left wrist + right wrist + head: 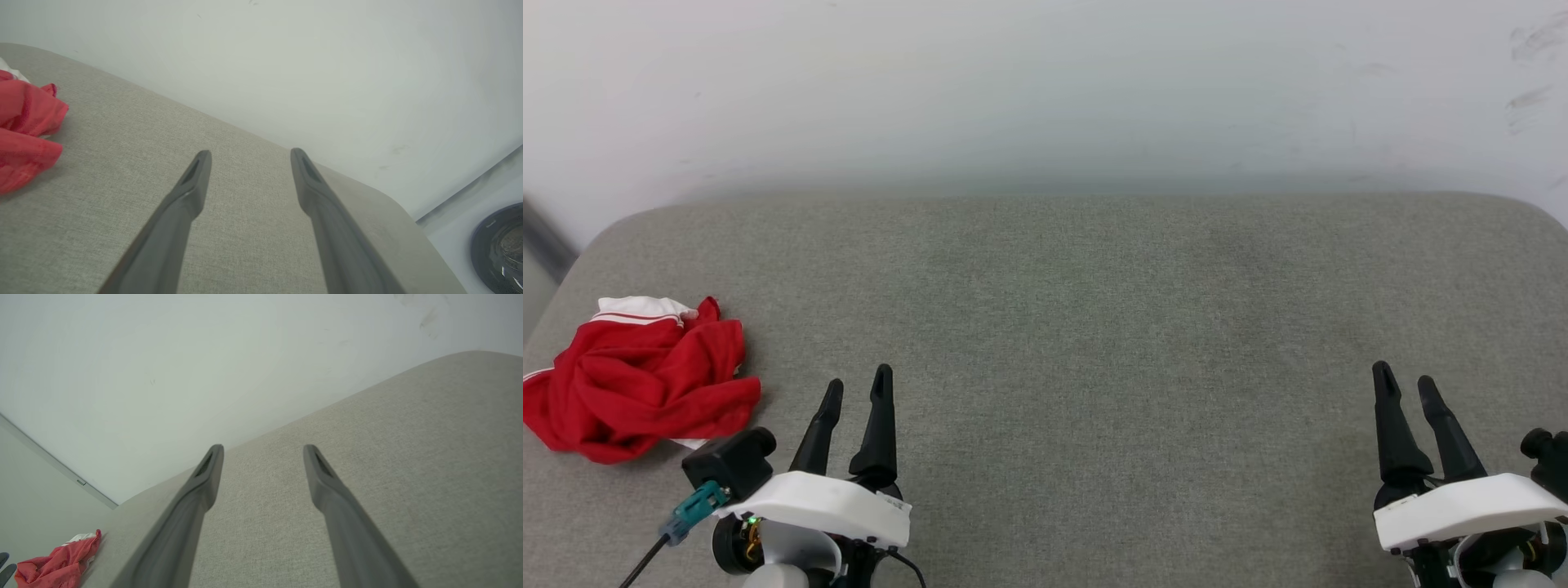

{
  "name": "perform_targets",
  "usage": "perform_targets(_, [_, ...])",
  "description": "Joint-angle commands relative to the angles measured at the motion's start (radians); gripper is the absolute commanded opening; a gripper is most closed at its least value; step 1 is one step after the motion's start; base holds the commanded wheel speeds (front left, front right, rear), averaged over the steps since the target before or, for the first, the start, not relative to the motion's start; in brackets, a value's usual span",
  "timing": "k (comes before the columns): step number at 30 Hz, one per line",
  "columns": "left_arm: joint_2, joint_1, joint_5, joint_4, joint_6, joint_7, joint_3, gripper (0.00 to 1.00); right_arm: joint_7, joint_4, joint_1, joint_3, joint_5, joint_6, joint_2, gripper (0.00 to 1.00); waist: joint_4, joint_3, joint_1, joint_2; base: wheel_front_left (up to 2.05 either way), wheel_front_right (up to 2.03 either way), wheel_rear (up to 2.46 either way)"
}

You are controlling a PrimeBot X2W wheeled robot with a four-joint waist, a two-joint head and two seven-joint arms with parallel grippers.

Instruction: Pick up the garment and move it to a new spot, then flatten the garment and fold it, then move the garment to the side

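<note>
Black-fingered and parted with nothing between the fingers, the left claw [858,377] is held near the garment [645,384], to its right and not touching it. The right claw [1403,373], likewise parted and empty, is held well apart from the garment, far to its right. The garment, red with a white striped edge showing, is crumpled in a heap on the grey fabric bench [1094,327].

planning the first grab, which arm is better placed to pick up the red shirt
Left. The garment lies crumpled at the left end of the grey surface, close beside the left gripper, which is open and empty. The right gripper, also open, sits far across at the other end.
</note>
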Motion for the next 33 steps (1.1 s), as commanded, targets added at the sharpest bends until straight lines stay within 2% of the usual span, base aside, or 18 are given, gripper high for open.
perform_targets(1, [0.009, -0.019, 0.022, -0.009, 0.004, -0.008, -0.004, 1.00, -0.007, -0.017, -0.002, 0.001, -0.021, 0.000, 0.002, 1.00, 0.000, 0.000, 0.0000, 0.0000, 0.00, 0.00, 0.00])
perform_targets(14, [0.026, -0.027, 0.176, 0.009, 0.031, -0.043, -0.045, 1.00, -0.011, -0.035, 0.006, 0.009, -0.184, 0.000, 0.003, 1.00, 0.001, -0.002, 0.0000, 0.0000, 0.00, 0.00, 0.00])
perform_targets(33, [0.038, -0.034, 0.346, 0.024, 0.058, -0.088, -0.092, 1.00, -0.017, -0.047, 0.017, 0.008, -0.356, 0.000, 0.003, 1.00, 0.004, -0.007, 0.0000, 0.0000, 0.00, 0.00, 0.00])
